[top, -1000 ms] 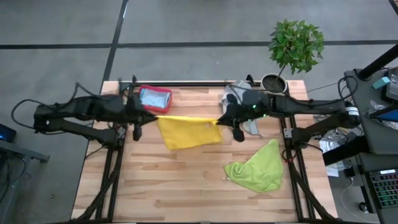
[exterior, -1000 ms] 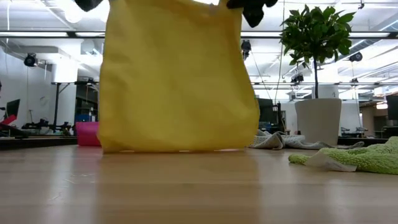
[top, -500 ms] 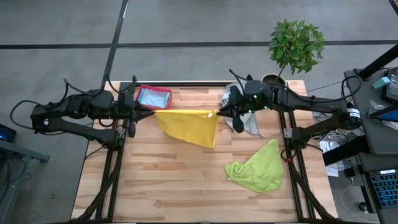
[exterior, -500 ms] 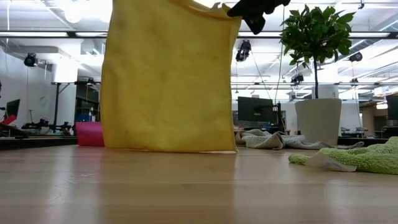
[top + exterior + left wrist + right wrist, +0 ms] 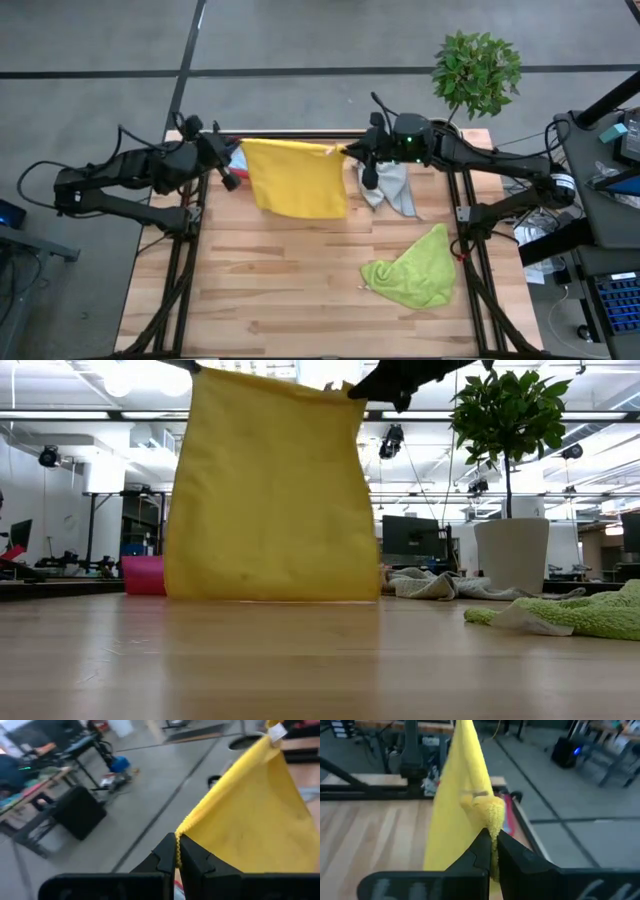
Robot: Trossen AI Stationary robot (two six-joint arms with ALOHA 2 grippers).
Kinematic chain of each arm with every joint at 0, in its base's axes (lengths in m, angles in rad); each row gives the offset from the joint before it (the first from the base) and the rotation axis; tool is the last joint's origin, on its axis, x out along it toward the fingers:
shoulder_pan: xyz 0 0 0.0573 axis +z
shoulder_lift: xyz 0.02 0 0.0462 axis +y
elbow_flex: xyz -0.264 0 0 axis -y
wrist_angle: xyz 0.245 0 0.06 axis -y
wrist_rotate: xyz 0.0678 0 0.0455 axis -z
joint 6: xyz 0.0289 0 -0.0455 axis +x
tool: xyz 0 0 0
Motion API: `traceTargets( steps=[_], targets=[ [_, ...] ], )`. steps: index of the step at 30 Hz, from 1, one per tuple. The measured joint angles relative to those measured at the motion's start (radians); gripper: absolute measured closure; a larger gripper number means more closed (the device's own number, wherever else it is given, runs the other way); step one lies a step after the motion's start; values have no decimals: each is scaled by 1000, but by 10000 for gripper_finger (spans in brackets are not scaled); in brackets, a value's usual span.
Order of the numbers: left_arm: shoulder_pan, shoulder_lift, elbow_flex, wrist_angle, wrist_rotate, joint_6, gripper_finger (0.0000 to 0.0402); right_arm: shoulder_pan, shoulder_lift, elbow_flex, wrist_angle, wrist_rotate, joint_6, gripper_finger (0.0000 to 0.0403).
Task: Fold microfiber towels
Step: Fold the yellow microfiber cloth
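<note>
A yellow microfiber towel (image 5: 297, 178) hangs as a flat sheet between my two grippers over the table's far side. My left gripper (image 5: 236, 153) is shut on its left upper corner and my right gripper (image 5: 347, 152) on its right upper corner. In the low view the towel (image 5: 268, 490) reaches down to about the table top; I cannot tell whether its lower edge touches. A lime green towel (image 5: 412, 270) lies crumpled at the right. A grey and light blue heap of towels (image 5: 393, 187) lies on the table below my right gripper. My left gripper pinches the towel's upper corner (image 5: 182, 827) between its two fingers, coming nearly level from the table's left side. The towel hangs below, its top edge running straight to the other gripper. My right gripper pinches the opposite upper corner (image 5: 490, 814), bunched into a small wad, between its two fingers, coming nearly level from the table's right. The towel hangs below the fingers.
A pink-red bin (image 5: 141, 574) stands at the far left, mostly hidden behind the towel in the high view. A potted plant (image 5: 472, 75) stands on the table at the far right corner. The bare wooden table (image 5: 290, 290) stretches toward the near edge.
Both grippers have carried the yellow towel toward the table's far edge and slightly up. My left gripper has rolled about its own axis. The towel's top edge has stayed stretched between them, while the sheet below has swung and now hangs broad side toward the near edge.
</note>
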Motion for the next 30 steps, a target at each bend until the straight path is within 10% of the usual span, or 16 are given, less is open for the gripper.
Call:
traceTargets(
  steps=[8, 30],
  targets=[
    [-56, -30, -27, -6, 157, -89, 402, 21, -32, 0, -113, -253, 91, 394],
    [-588, 342, -267, 224, 649, -735, 402, 504, -20, -388, 52, -311, 585, 394]
  ],
)
